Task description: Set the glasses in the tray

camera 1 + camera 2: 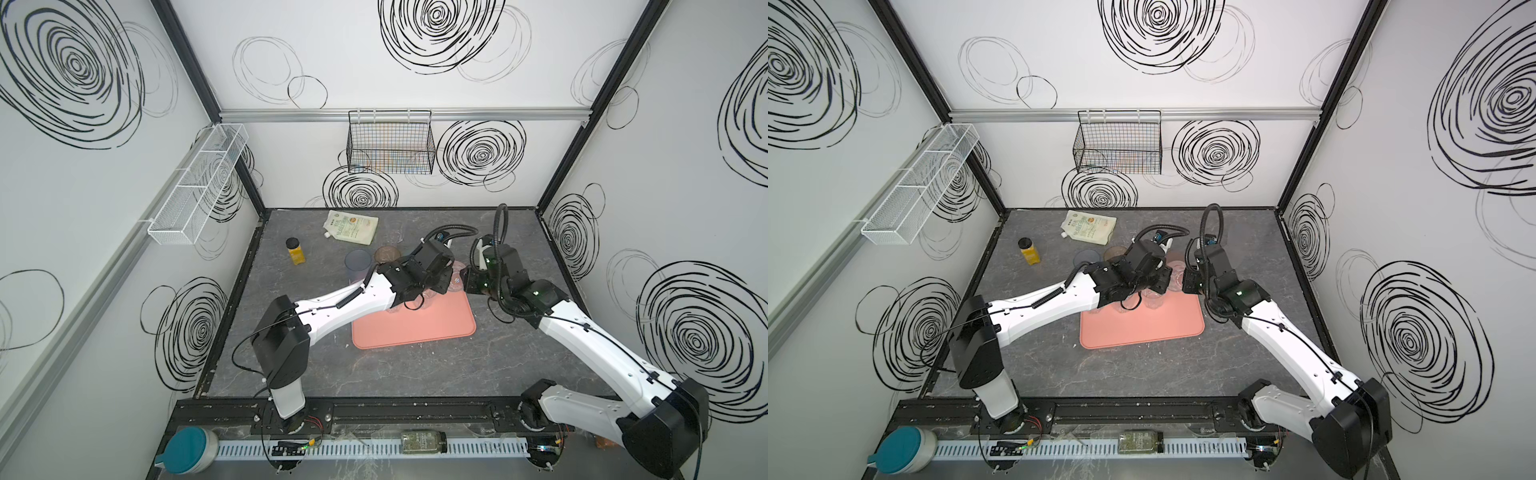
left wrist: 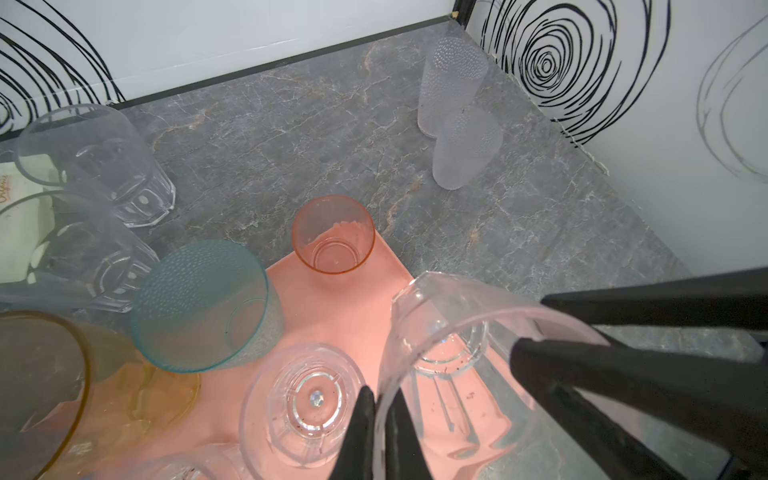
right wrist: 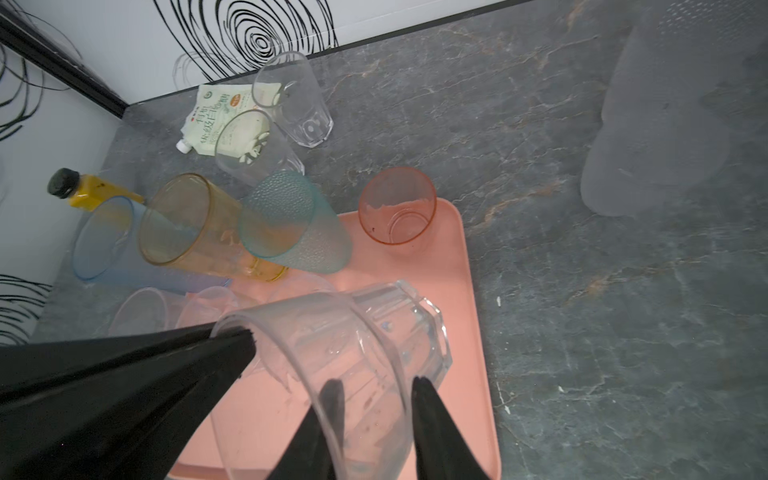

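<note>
A clear faceted glass (image 2: 457, 316) (image 3: 374, 332) hangs tilted over the far right corner of the salmon tray (image 1: 415, 332) (image 1: 1142, 328). My left gripper (image 2: 380, 395) is shut on its rim. My right gripper (image 3: 376, 386) straddles the opposite wall, one finger inside and one outside, with a gap showing. Another clear glass (image 2: 303, 399) stands on the tray beside it. A short pink glass (image 2: 332, 237) (image 3: 397, 208) stands in the tray's corner. Teal (image 3: 291, 220), amber (image 3: 187, 220) and blue (image 3: 104, 241) glasses crowd the tray's far edge.
Two clear faceted glasses (image 3: 291, 95) stand by a white pouch (image 1: 351, 226). A yellow black-capped bottle (image 1: 296, 251) is at the back left. Two frosted dimpled glasses (image 2: 453, 83) stand near the back right corner. A wire basket (image 1: 390, 143) hangs on the back wall.
</note>
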